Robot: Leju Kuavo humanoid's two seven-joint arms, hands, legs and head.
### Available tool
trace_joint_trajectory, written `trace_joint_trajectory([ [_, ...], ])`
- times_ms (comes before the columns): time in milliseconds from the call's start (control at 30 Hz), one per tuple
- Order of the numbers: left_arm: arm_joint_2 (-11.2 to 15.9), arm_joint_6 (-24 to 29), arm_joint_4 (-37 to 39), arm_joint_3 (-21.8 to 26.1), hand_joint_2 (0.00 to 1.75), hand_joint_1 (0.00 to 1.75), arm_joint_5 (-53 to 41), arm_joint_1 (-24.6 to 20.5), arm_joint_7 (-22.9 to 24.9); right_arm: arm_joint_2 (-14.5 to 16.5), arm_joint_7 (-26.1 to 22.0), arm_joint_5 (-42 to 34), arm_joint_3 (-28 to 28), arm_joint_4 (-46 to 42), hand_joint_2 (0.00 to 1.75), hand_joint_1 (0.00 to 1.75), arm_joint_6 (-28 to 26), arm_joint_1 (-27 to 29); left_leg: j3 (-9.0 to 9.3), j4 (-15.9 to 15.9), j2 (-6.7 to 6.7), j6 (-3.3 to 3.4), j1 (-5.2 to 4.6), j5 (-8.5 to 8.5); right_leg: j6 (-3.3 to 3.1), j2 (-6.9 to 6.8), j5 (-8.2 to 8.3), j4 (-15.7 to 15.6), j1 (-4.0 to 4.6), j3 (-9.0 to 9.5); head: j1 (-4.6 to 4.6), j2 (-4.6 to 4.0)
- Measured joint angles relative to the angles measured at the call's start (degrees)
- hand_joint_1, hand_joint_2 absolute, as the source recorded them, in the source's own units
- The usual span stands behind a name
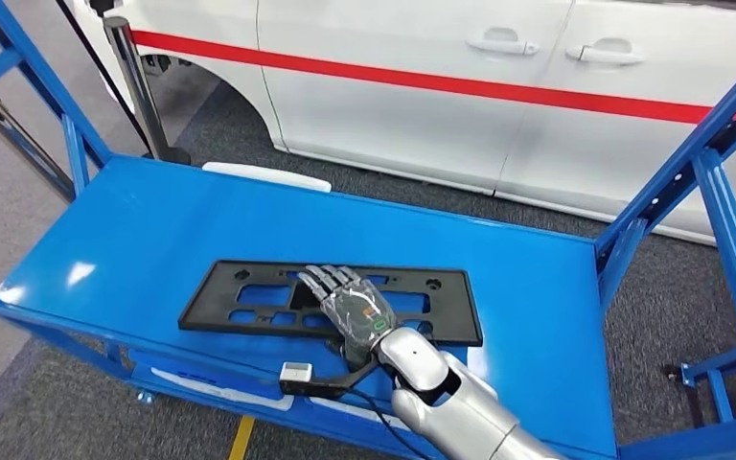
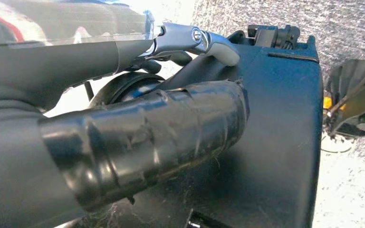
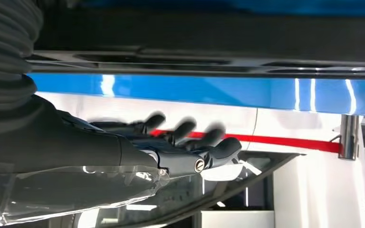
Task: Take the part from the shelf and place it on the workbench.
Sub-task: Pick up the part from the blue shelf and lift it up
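A white car (image 1: 422,86) with a red stripe stands behind the blue shelf (image 1: 537,278). On the shelf's deck lies the part (image 1: 249,297), a flat black slotted plate, close to the near edge. The right hand (image 1: 350,307) rests over the part's middle, fingers spread and extended, gripping nothing yet. To lift it well, I'd curl the fingers through a slot or round the near rim, keeping the plate level. The left hand (image 2: 138,147) hangs by the robot's side; I cannot tell its state.
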Motion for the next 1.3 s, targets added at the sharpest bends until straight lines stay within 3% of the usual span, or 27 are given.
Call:
trace_joint_trajectory([
  [67, 0.0, -0.3, 0.0, -0.2, 0.0, 0.0, 0.1, 0.0, -0.2, -0.2, 0.1, 0.2, 0.0, 0.2, 1.75, 1.75, -0.2, 0.5, -0.05, 0.1, 0.06, 0.12, -0.01, 0.02, 0.4, -0.01, -2.87, 7.1, -0.23, -3.36, 0.01, 0.0],
  [100, 0.0, -0.5, 0.0, -0.3, 0.0, 0.0, 0.0, 0.0, -0.2, -0.4, 0.2, 0.3, 0.0, 0.3, 1.75, 1.75, -0.3, 0.8, -0.03, 0.1, 0.05, 0.13, -0.01, -0.02, 0.55, -0.02, -3.04, 8.9, -0.36, -4.28, 0.01, 0.0],
  [133, 0.0, -0.7, 0.0, -0.4, 0.0, 0.0, 0.0, 0.0, -0.3, -0.7, 0.2, 0.3, 0.0, 0.3, 1.75, 1.75, -0.4, 1.1, 0.02, 0.2, 0.02, 0.1, 0.0, -0.1, 0.67, -0.03, -2.13, 8.6, -0.5, -4.2, 0.01, 0.0],
  [233, -0.1, -0.9, 0.0, -1.0, 0.0, 0.0, -0.1, -0.2, -0.5, -1.1, -0.1, 0.3, 0.0, 0.3, 1.75, 1.75, -0.7, 1.3, 0.13, 0.8, -0.1, -0.45, -0.03, -0.74, 0.61, -0.1, 3.01, -1.8, -0.71, 0.76, 0.02, 0.0],
  [300, -0.1, -0.9, 0.0, -1.3, 0.0, 0.0, -0.1, -0.2, -0.7, -1.2, -0.4, 0.3, 0.0, 0.2, 1.75, 1.75, -0.7, 1.1, 0.02, 1.2, -0.11, -1.06, -0.22, -1.18, 0.02, -0.05, 3.67, -5.6, -0.57, 2.66, -0.02, 0.0],
  [433, -0.1, -0.8, 0.0, -1.6, 1.75, 0.0, -0.1, -0.2, -1.0, -1.3, -0.7, 0.4, 0.2, 0.1, 1.75, 1.75, -0.5, 0.5, 0.18, 1.9, -0.1, -2.25, -0.1, -2.17, -1.44, 0.02, 3.5, -6.3, -0.53, 3.29, -0.09, 0.0],
  [500, 0.0, -0.7, 0.0, -1.7, 1.75, 0.0, 0.0, -0.2, -1.3, -1.3, -0.8, 0.4, 0.2, 0.0, 1.75, 1.75, -0.2, 0.1, -1.68, 6.7, -0.12, -2.73, 0.01, -5.15, -2.02, -0.16, 3.56, -6.6, -0.67, 3.56, -0.14, 0.0],
  [567, 0.1, -0.5, 0.0, -1.8, 1.75, 0.0, 0.0, -0.4, -1.7, -1.3, -1.0, 0.3, 0.3, 0.0, 1.75, 1.75, 0.2, 0.0, -4.63, 14.2, -0.17, -3.03, 0.02, -8.67, -2.24, -0.29, 3.54, -6.6, -0.58, 3.56, -0.16, 0.0],
  [600, 0.1, -0.4, 0.0, -1.9, 1.75, 0.0, 0.0, -0.6, -1.8, -1.3, -1.1, 0.3, 0.3, 0.0, 1.75, 1.75, 0.3, 0.0, -5.36, 16.5, -0.18, -3.1, 0.03, -9.26, -2.26, -0.3, 3.53, -6.6, -0.54, 3.58, -0.16, 0.0],
  [633, 0.2, -0.3, 0.0, -1.9, 1.75, 0.0, 0.1, -0.6, -1.8, -1.3, -1.2, 0.3, 0.3, 0.0, 1.75, 1.75, 0.4, 0.0, -5.24, 16.8, -0.18, -3.11, 0.05, -8.77, -2.26, -0.25, 3.53, -6.5, -0.53, 3.61, -0.16, 0.0],
  [667, 0.2, -0.2, 0.0, -2.0, 1.75, 0.0, 0.1, -0.5, -1.8, -1.3, -1.2, 0.3, 0.3, 0.0, 1.75, 1.75, 0.4, 0.0, -4.17, 15.0, -0.17, -3.07, 0.1, -7.24, -2.24, -0.16, 3.54, -6.5, -0.54, 3.66, -0.16, 0.0],
  [700, 0.2, 0.2, 0.0, -2.1, 1.75, 0.0, 0.2, -0.3, -1.8, -1.3, -1.2, 0.3, 0.3, 0.0, 1.75, 1.75, 0.4, 0.0, -2.4, 11.3, -0.16, -3.01, 0.18, -5.05, -2.19, -0.06, 3.54, -6.4, -0.56, 3.72, -0.16, 0.0],
  [767, 0.2, 1.5, 0.0, -2.3, 1.75, 0.0, 0.3, 0.3, -1.6, -1.3, -0.9, 0.3, 0.3, -0.1, 1.75, 1.75, 0.4, 0.0, 0.69, 4.2, -0.16, -2.77, 0.13, -2.48, -1.79, 0.15, 3.67, -6.3, -0.4, 3.57, -0.15, 0.0],
  [800, 0.1, 2.4, 0.0, -2.5, 1.75, 0.0, 0.4, 0.6, -1.5, -1.3, -0.6, 0.3, 0.3, -0.3, 1.75, 1.75, 0.3, 0.1, 1.42, 2.1, -0.17, -2.53, 0.05, -2.13, -1.45, 0.22, 3.84, -6.3, -0.29, 3.36, -0.14, 0.0],
  [933, -0.1, 4.6, 0.0, -2.8, 1.75, 0.0, 0.5, 0.8, -0.6, -1.5, 0.6, 1.2, 0.2, -0.9, 1.75, 1.75, -1.1, 1.0, 1.64, 0.8, -0.16, -1.13, 0.1, -1.87, -0.16, 0.25, 3.93, -6.0, -0.17, 2.82, -0.09, 0.0],
  [1000, -0.2, 5.2, 0.0, -3.0, 1.75, 0.0, 0.6, 0.8, -0.3, -1.6, 1.6, 2.8, 0.0, -1.1, 1.75, 1.75, -2.6, 1.9, 1.73, 0.4, -0.04, -0.36, 0.32, -1.45, 0.22, 0.2, 1.3, -1.9, -0.21, 0.95, -0.07, 0.0],
  [1067, -0.3, 5.8, 0.0, -3.1, 1.75, 0.0, 0.7, 0.8, -0.1, -1.7, 3.3, 5.6, -0.6, -1.3, 1.75, 1.75, -5.4, 3.4, 1.54, 0.4, -0.01, -0.07, 0.19, -1.37, 0.45, 0.17, -2.16, 5.7, -0.27, -2.58, -0.06, 0.0],
  [1100, -0.4, 6.1, 0.0, -3.1, 1.75, 0.0, 0.9, 0.8, 0.0, -1.8, 4.3, 7.4, -1.0, -1.5, 1.75, 1.75, -7.1, 4.3, 1.51, 0.4, -0.06, -0.02, 0.14, -1.39, 0.5, 0.16, -2.96, 8.6, -0.29, -3.99, -0.06, 0.0],
  [1133, -0.5, 6.3, 0.0, -3.1, 1.75, 0.0, 1.0, 0.9, 0.2, -1.7, 5.4, 9.5, -1.5, -1.8, 1.75, 1.75, -8.9, 5.2, 1.54, 0.5, -0.16, -0.01, 0.11, -1.44, 0.49, 0.16, -2.63, 9.6, -0.31, -4.5, -0.06, 0.0],
  [1167, -0.6, 6.5, 0.0, -3.1, 1.75, 0.0, 1.2, 0.9, 0.4, -1.7, 6.4, 11.5, -2.1, -2.2, 1.75, 1.75, -10.7, 6.0, 1.67, 0.5, -0.27, -0.02, 0.1, -1.53, 0.39, 0.15, -1.21, 8.2, -0.32, -3.88, -0.05, 0.0],
  [1233, -0.9, 6.6, 0.0, -3.2, 1.75, 0.0, 1.4, 0.9, 1.0, -1.4, 8.2, 15.3, -3.4, -3.2, 1.75, 1.75, -13.8, 7.2, 1.96, 0.7, -0.43, -0.27, 0.08, -1.89, -0.05, 0.15, 2.78, 0.9, -0.28, -0.33, -0.05, 0.0],
  [1300, -1.1, 6.6, 0.0, -3.3, 1.75, 0.0, 1.6, 0.9, 1.4, -0.9, 9.2, 18.2, -4.5, -4.1, 1.75, 1.75, -16.4, 8.1, 1.83, 1.2, -0.45, -0.76, -0.13, -2.28, -0.54, 0.16, 4.51, -4.7, -0.09, 2.28, -0.06, 0.0],
])
